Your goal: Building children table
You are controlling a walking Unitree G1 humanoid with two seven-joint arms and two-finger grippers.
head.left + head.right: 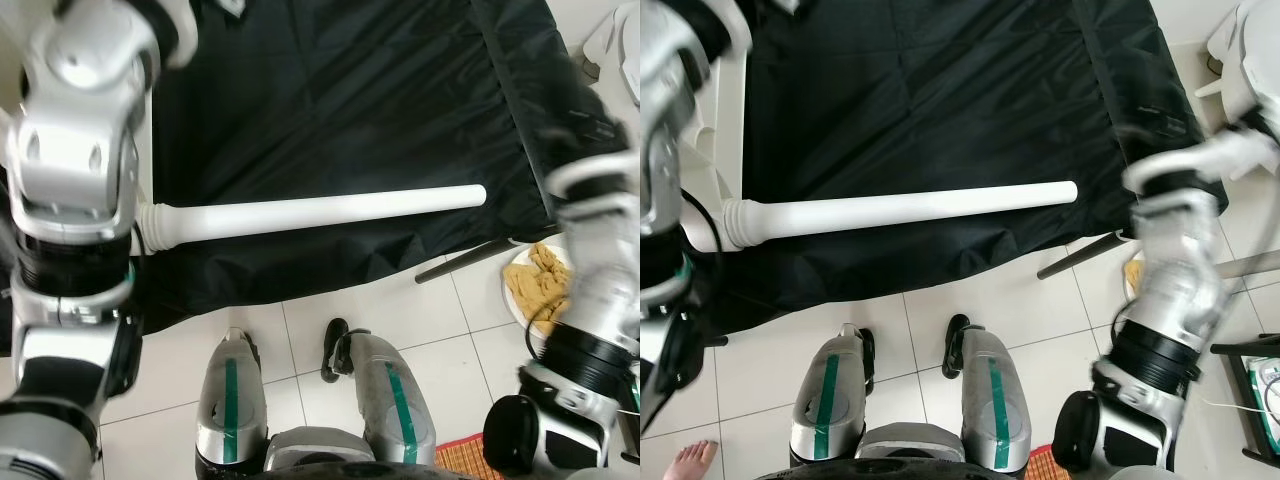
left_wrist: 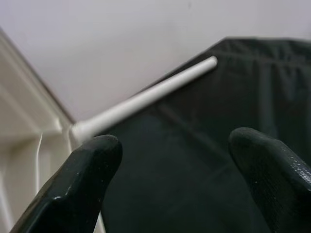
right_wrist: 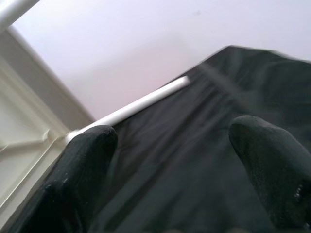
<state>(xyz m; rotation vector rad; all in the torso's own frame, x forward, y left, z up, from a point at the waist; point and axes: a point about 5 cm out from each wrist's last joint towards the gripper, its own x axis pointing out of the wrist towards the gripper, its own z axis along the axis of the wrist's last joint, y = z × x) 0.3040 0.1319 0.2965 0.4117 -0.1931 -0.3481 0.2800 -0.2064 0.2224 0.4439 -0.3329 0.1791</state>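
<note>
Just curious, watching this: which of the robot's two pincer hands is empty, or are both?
Both. The left gripper and right gripper each have their black fingers spread apart with nothing between them. The white table leg lies beyond them on the black cloth.

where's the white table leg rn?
In the head views the white table leg lies across the black cloth, ahead of the robot; its flanged end meets the white table frame on the robot's left.

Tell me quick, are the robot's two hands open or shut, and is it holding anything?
Left gripper: jaws open, holding nothing, facing the white table leg.
Right gripper: jaws open, holding nothing, above the black cloth.
</note>
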